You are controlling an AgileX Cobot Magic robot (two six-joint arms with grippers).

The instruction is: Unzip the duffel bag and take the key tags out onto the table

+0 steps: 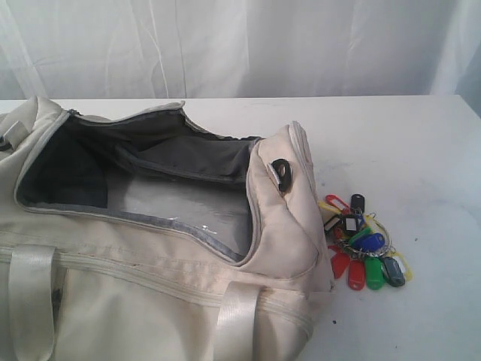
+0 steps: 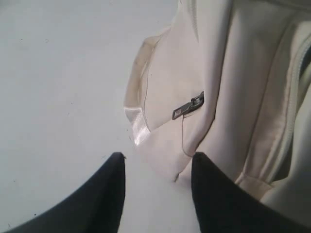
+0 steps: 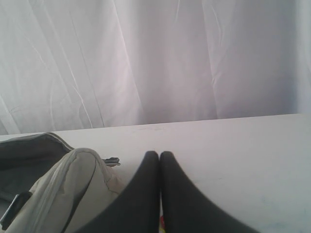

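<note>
The cream duffel bag lies unzipped on the white table, its grey lining showing. The bunch of coloured key tags rests on the table just right of the bag's end. Neither gripper appears in the exterior view. My left gripper is open above the table beside the bag's end panel, near a grey zipper pull. My right gripper is shut with nothing seen between its tips. It hovers over the table next to the bag's end; a sliver of red and yellow tag peeks below its fingers.
A white curtain hangs behind the table's far edge. Black D-ring sits on the bag's right end. Two webbing handles cross the bag's near side. Bare tabletop lies to the right of and behind the tags.
</note>
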